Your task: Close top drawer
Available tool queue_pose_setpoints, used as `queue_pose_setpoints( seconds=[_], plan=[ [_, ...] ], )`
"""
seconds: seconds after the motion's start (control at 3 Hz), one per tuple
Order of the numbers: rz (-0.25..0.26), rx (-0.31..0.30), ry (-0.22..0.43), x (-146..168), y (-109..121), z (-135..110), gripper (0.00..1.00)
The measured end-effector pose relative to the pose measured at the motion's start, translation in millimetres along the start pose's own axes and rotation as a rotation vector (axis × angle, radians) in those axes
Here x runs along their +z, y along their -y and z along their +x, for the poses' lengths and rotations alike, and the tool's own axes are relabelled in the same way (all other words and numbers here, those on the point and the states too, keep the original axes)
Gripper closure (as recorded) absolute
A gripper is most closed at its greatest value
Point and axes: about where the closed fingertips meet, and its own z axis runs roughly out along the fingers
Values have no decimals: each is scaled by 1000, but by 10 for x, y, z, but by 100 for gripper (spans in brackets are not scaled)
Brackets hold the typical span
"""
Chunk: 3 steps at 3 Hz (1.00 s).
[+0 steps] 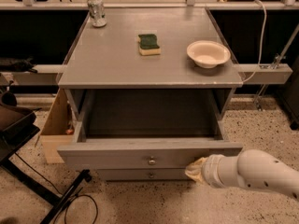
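The gripper, its state impossible to tell, was set against the right of the half-open top drawer, and a straight inward push was judged needed.

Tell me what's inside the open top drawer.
Nothing shows inside the top drawer: only bare grey walls and floor. The strip just behind its front panel is hidden, and the back lies in shadow. The tool sits at the front's lower right edge.
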Motion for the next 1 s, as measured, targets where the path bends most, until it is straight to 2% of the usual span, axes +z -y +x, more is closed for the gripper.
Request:
queue_pose_setpoints(
  seconds=[0.33,0.67,1.0],
  plan=[
    [0,0,0,0,2,-1,100],
    [43,-55,14,-85,345,-206,100],
    [43,-55,14,-90,336,-205,100]
  ],
)
